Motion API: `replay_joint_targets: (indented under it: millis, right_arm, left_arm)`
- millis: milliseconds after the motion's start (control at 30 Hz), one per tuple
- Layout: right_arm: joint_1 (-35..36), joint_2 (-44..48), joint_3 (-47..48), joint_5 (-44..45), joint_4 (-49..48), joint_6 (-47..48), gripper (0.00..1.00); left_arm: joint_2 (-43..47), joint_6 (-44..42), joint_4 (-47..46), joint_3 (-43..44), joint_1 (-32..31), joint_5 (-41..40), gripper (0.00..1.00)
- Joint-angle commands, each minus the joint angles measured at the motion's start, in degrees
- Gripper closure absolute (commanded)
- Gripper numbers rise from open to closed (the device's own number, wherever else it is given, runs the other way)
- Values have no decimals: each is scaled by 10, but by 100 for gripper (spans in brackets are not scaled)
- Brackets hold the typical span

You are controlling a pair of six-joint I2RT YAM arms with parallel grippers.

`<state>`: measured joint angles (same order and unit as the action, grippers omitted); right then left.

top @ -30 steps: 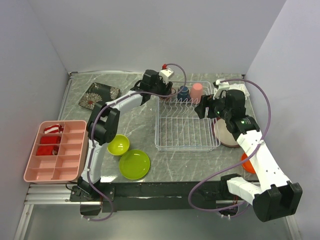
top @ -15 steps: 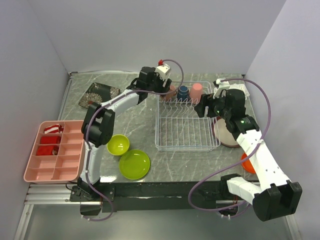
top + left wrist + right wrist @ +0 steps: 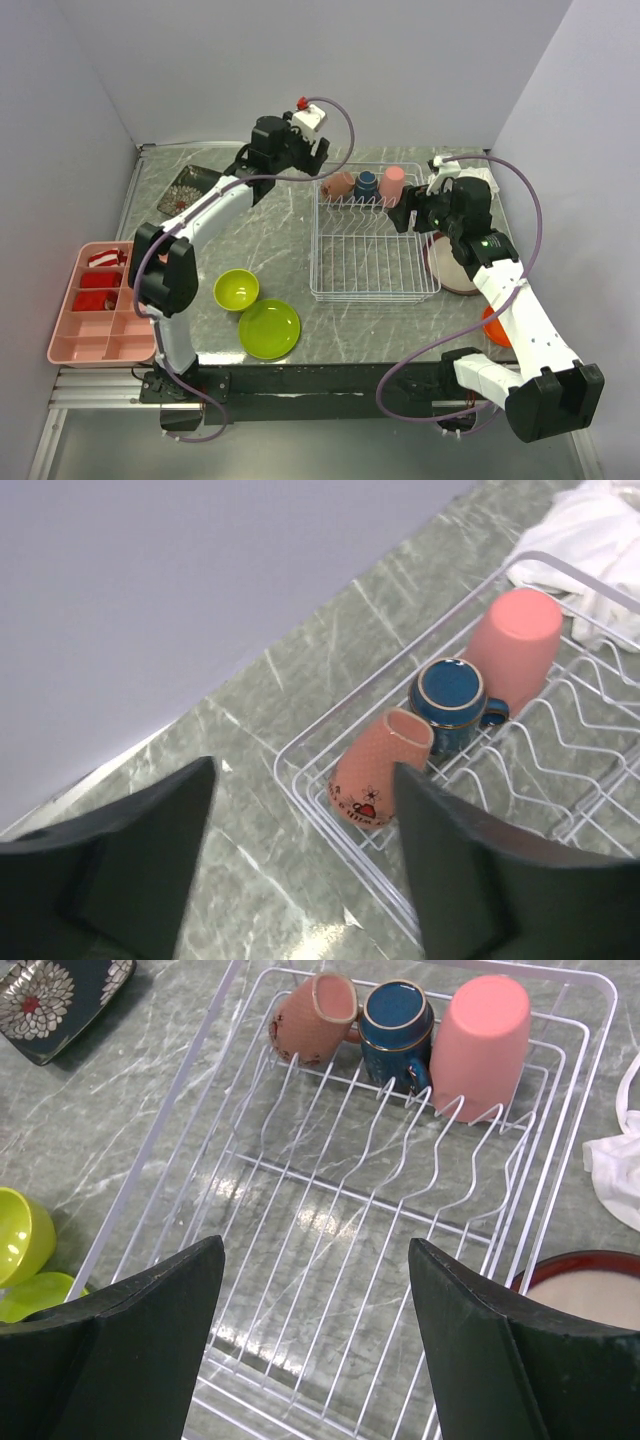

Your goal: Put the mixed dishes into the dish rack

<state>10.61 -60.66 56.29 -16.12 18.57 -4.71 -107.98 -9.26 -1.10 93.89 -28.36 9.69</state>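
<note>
Salmon cup (image 3: 375, 770) sideways in dish rack (image 3: 330, 1210); left hand (image 3: 300, 800), right hand (image 3: 315, 1270) spread.

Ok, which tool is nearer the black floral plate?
Left. The left tool hovers at the far-left corner of the dish rack, right of the black floral plate; the right tool is over the rack's right side, farther away.

White shells with black joints make up the left arm (image 3: 215, 205) and right arm (image 3: 520, 310). Behind each pincer a purple cable (image 3: 535, 215) loops away. The left gripper (image 3: 302, 770) and right gripper (image 3: 317, 1245) carry broad matte-black fingers (image 3: 480, 1340).
</note>
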Motion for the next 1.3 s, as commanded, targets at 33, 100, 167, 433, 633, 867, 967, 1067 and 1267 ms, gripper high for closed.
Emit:
replay_joint_targets:
  millis: [33, 100, 167, 433, 633, 867, 967, 1067, 1267]
  right_arm:
    - [-4, -3, 20, 8, -27, -7, 20]
    - [-3, 2, 19, 11, -24, -4, 21]
    - [-3, 8, 15, 16, -18, -1, 21]
    - [-4, 30, 0, 25, -12, 5, 21]
    - [-10, 41, -17, 27, -20, 0, 21]
    - [-15, 43, -31, 30, -26, -3, 21]
    - [-17, 43, -35, 33, -27, -3, 21]
    - [-22, 45, -39, 34, -28, -4, 21]
    - [-26, 53, -51, 33, -34, -7, 20]
  left_arm:
    - [-56, -6, 6, 69, -2, 80, 47]
    - [-97, 4, 23, 122, -3, 98, 71]
    - [-125, 13, 23, 139, -6, 107, 83]
    - [-179, 39, -9, 176, -21, 110, 99]
    - [-201, 42, -12, 194, -27, 109, 99]
    - [-229, 35, -5, 218, -41, 99, 99]
    - [-238, 35, 0, 224, -45, 100, 99]
    - [-244, 34, 8, 227, -50, 98, 99]
    - [-241, 29, 9, 206, -50, 71, 99]
